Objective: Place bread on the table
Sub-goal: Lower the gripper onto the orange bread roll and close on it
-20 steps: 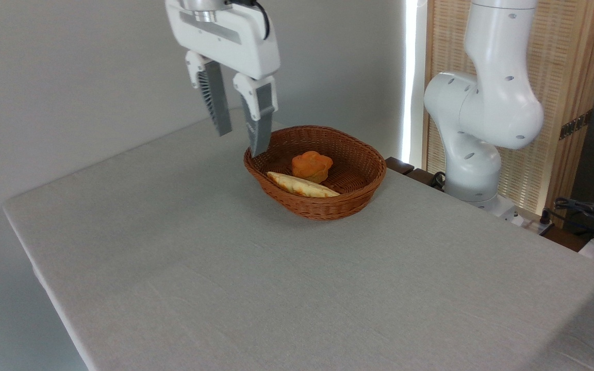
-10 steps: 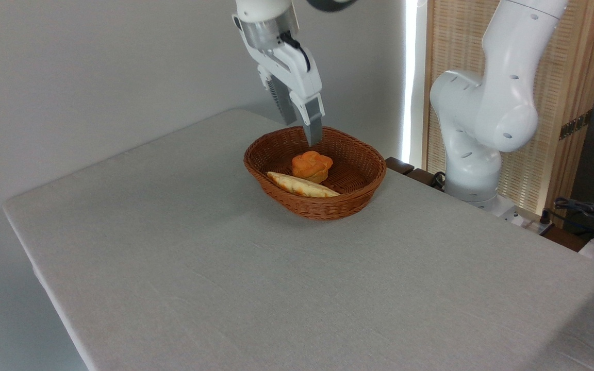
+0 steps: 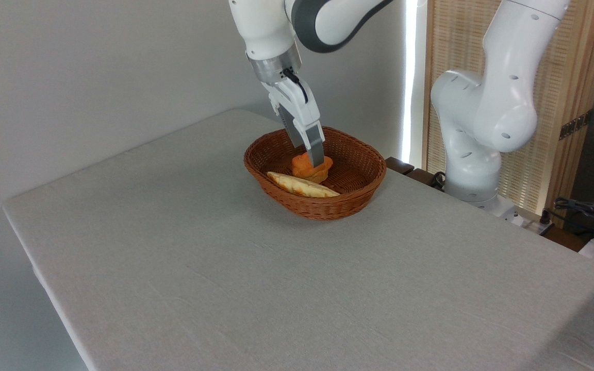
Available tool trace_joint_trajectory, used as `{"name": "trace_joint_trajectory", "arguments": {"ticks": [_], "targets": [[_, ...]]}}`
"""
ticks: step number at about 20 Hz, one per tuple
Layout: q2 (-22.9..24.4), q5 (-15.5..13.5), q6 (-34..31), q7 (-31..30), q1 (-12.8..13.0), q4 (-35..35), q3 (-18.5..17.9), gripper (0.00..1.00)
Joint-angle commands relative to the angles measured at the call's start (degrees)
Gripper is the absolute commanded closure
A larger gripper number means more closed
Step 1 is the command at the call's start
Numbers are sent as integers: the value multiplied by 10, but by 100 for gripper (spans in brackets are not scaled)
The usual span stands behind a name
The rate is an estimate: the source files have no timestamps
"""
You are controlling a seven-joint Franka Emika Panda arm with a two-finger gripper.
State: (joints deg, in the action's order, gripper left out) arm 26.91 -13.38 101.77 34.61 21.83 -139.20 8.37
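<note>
- A big grey table (image 3: 225, 268) fills the room, with a brown basket (image 3: 348, 198) near its far edge.
- Half a second ago the gripper (image 3: 311, 154) hung above the basket. Now it has dropped onto the bread (image 3: 304, 167).
- I think the grab comes next.
- One finger hides the other, so I cannot tell its spread.
- The bread sits upright, lumpy top up. It is round, with no long side.
- A long flat bread (image 3: 302, 185) lies just beside it.

One bun (image 3: 307, 168), one flat bread (image 3: 301, 185), one basket (image 3: 351, 203), one table (image 3: 256, 278).
</note>
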Motion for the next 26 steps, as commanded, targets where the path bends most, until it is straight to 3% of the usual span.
{"name": "trace_joint_trajectory", "arguments": {"ticks": [1, 7, 8, 11, 12, 26], "targets": [[2, -8, 37, -2, 1, -28, 18, 0], [-1, -8, 55, -2, 1, -50, 25, 1], [-3, -8, 64, -2, 1, -54, 26, 8], [-5, -8, 80, 0, -1, -57, 31, 43], [-5, -8, 80, 0, -1, -57, 31, 49], [-5, -7, 77, 5, -6, -55, 31, 49]]}}
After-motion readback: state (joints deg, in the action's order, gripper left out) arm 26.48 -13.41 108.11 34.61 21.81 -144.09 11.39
